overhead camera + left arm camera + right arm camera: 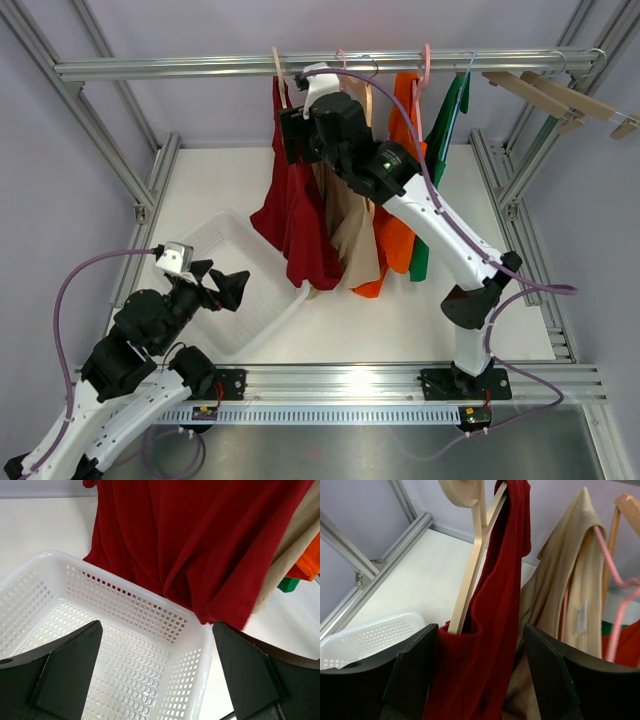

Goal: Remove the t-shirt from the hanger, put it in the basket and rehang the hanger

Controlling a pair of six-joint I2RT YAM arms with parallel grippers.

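While the red t-shirt (pixel 295 220) is hanging from the rail (pixel 200 68) over the table (pixel 400 320), my right gripper (pixel 479 635) is straddling it unclenched, my left gripper (pixel 156 627) gaping near its hem.

The t-shirt (pixel 295 225) is plain deep red. Beside it are a beige shirt (pixel 352 235), an orange garment (pixel 393 245) and a green garment (pixel 450 115). Below it is a white, grid-holed basket (pixel 262 320).

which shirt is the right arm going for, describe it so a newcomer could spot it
Look along the metal rail across the back of the frame, where a row of garments hangs. It is the red t-shirt at the row's left end, on a wooden hanger, between the open fingers of the right gripper. Its neighbour is the beige shirt; no other is red.
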